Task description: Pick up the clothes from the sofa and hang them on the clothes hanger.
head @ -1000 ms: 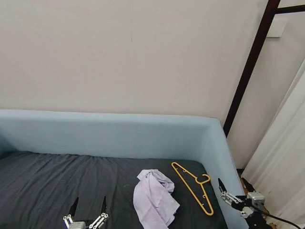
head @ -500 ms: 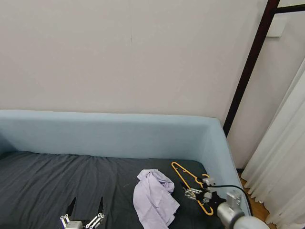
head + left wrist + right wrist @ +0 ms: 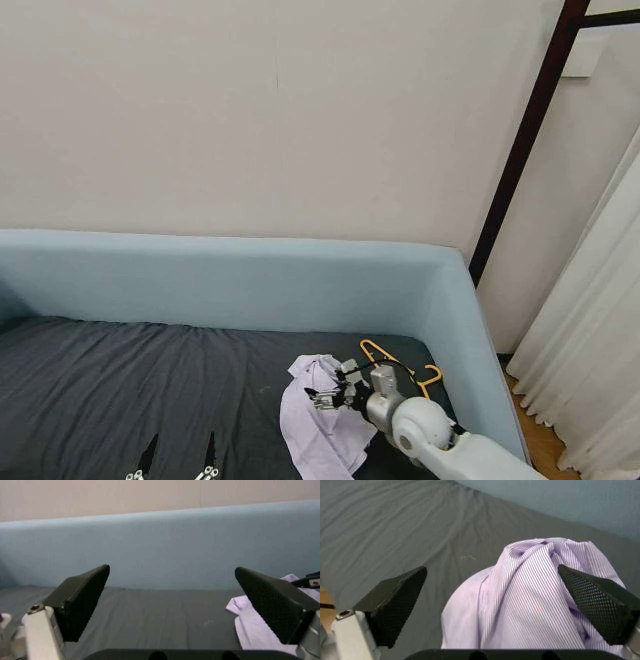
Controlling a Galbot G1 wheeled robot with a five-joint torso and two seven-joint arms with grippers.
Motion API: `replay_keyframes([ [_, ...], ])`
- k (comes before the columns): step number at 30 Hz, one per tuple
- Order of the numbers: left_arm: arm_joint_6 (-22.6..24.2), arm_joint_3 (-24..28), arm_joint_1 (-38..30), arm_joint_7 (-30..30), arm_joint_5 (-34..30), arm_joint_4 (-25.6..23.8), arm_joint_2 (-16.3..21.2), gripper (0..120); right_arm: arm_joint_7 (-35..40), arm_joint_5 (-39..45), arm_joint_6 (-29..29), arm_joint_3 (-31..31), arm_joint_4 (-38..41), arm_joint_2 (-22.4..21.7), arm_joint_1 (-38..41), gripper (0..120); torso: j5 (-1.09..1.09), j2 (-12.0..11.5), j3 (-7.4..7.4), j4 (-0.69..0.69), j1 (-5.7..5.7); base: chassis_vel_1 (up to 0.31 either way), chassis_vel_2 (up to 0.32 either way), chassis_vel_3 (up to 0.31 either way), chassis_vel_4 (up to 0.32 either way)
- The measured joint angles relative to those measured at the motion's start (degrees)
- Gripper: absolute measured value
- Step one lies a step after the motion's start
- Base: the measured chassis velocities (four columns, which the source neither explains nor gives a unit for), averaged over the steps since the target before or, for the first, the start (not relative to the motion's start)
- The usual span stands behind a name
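Note:
A crumpled lilac striped shirt (image 3: 322,420) (image 3: 535,603) lies on the dark seat of the sofa (image 3: 100,380), towards its right end. An orange clothes hanger (image 3: 385,356) lies flat just right of it, partly hidden behind my right arm. My right gripper (image 3: 328,394) hovers open over the top of the shirt, one finger to each side of the bunched cloth, with nothing held. My left gripper (image 3: 176,460) sits open low at the front, left of the shirt, over bare seat. In the left wrist view the shirt (image 3: 260,624) shows beside one finger.
The sofa's pale blue backrest (image 3: 230,282) and right armrest (image 3: 460,330) wall in the seat. A dark wooden post (image 3: 520,140) stands against the wall at the right, with white curtains (image 3: 600,350) beyond it. The seat left of the shirt is bare.
My right arm has swung in from beyond the armrest, leftwards across the hanger, and now reaches over the shirt. The left gripper has sunk slightly lower in the view.

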Motion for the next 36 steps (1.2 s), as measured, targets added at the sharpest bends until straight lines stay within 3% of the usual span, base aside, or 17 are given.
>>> replay_keyframes([
  [3,-0.08,-0.27,-0.12,-0.07,0.06,-0.07,-0.67,99,-0.25,-1.69,0.02,-0.47,-2.69,1.40,0.53,99,0.00,0.00,0.00,-0.02,0.00,0.000,0.000,0.000,0.000],
  [12,-1.08,0.87,-0.98,-0.48,0.73,0.53,-2.54,99,0.61,-5.76,-0.44,0.29,-9.42,4.41,-0.05,65,0.00,0.00,0.00,-0.03,0.00,0.000,0.000,0.000,0.000],
  [13,-1.08,0.87,-0.98,-0.48,0.73,0.53,-2.54,99,0.61,-5.76,-0.44,0.29,-9.42,4.41,-0.05,65,0.00,0.00,0.00,-0.03,0.00,0.000,0.000,0.000,0.000],
  [28,-3.28,1.13,-1.86,-1.53,-1.56,2.67,0.27,99,1.80,-6.72,2.15,2.27,-7.56,4.55,-2.51,6,0.00,0.00,-0.01,-0.01,0.00,0.000,0.000,0.000,0.000],
  [31,-3.58,1.37,-2.24,-1.58,-1.90,3.23,0.56,99,1.79,-6.72,2.43,2.28,-6.70,4.06,-2.93,0,0.00,0.00,-0.01,-0.02,-0.01,0.000,0.000,0.000,0.000],
  [36,-3.92,1.79,-2.58,-1.59,-2.12,3.79,0.27,99,1.70,-6.64,3.07,2.71,-4.86,3.27,-3.68,0,0.01,0.00,0.00,-0.02,-0.01,0.000,0.000,0.000,0.000],
])
